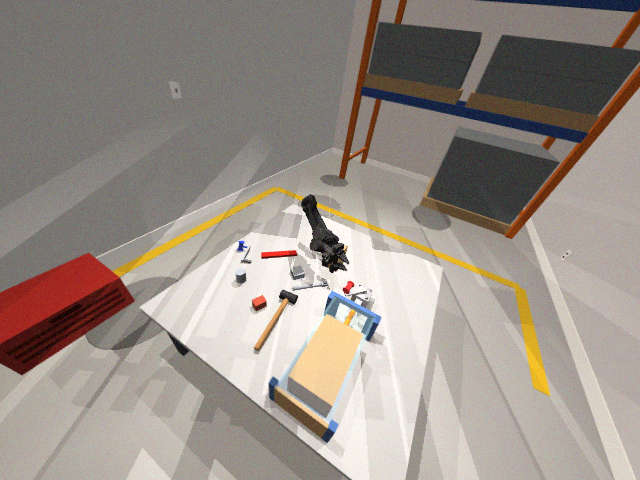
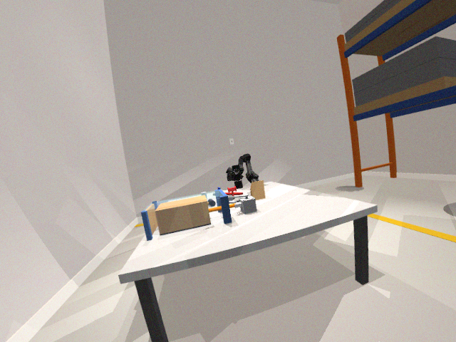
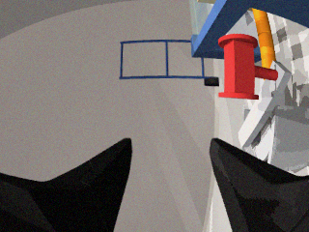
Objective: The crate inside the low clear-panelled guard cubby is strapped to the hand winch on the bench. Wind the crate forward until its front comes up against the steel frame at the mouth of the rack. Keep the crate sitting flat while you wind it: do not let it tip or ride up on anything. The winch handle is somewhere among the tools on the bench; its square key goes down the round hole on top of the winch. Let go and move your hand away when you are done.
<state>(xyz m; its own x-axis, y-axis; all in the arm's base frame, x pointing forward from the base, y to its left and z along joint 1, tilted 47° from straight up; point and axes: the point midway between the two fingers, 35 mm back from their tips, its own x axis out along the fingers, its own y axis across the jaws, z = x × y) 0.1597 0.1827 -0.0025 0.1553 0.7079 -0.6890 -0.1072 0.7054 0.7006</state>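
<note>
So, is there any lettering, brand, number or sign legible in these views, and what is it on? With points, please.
None: no word, label, brand, number or sign can be read in any view. The red cabinet point(image 1: 56, 304) shows only dark slots, and the crate point(image 1: 328, 351) point(image 2: 182, 215) shows plain faces.

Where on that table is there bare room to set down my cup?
Likely between the hammer and the near table edge, or along the edge beyond the blue-ended cubby. It's crowded around the red-knobbed winch handle, right beside the cubby.
</note>
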